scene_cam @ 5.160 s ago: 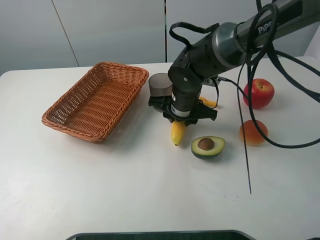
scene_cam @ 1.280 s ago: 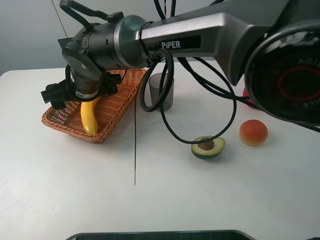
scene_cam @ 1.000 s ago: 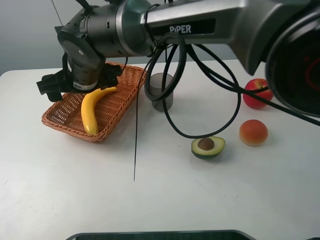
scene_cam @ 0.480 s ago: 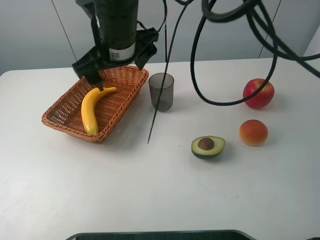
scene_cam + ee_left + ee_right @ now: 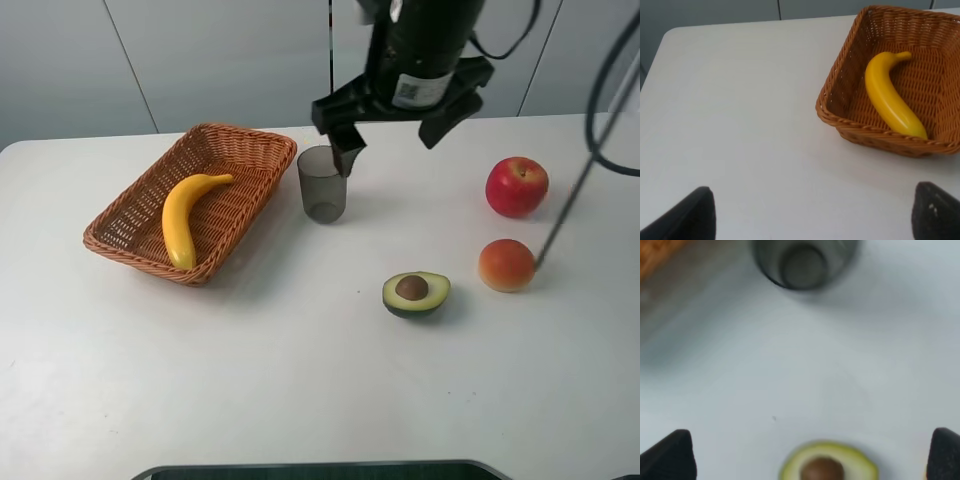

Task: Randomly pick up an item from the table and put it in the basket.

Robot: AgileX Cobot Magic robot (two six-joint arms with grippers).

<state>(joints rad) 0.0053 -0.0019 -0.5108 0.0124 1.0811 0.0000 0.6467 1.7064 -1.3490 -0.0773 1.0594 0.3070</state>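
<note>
The banana lies inside the basket, resting lengthwise on the woven floor with its stem end pointing towards the grey cup and its other end up against the near wall. The basket sits on the white surface, with the cup upright just beside its right edge. The right end effector hangs above the table near the avocado with its jaws spread wide and nothing between them; its wrist camera looks down on the cup and the halved avocado. The left end effector is also open and empty, low over the bare surface near the basket. A red apple and an orange-red fruit stand apart to the right of the avocado
</note>
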